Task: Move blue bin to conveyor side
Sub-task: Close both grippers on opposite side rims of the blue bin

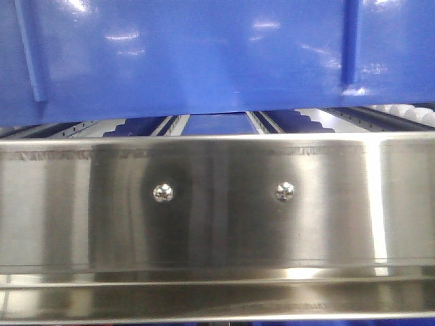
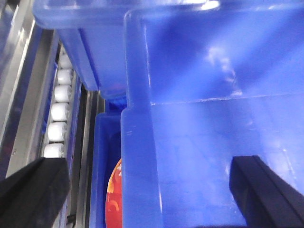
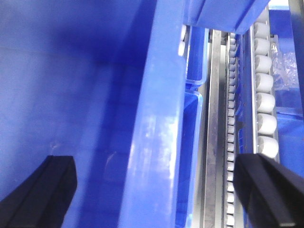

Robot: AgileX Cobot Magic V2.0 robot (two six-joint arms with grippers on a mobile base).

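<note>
Blue bin rim straddled by wide-open left tool and wide-open right tool.

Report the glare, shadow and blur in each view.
Exterior front-facing view: white glare patches on the blue bin, dark and bright bands mirrored in the steel rail. Left wrist-mounted view: hazy, soft focus, bright streak on the bin's inner wall. Right wrist-mounted view: bin interior in deep shadow, white rollers sharper.

Left gripper: two matte black fingers, thick and bulging, with rounded edges and a dull plastic look. Right gripper: same matte black fingers, thick, wedge-shaped, plain-sided.
</note>
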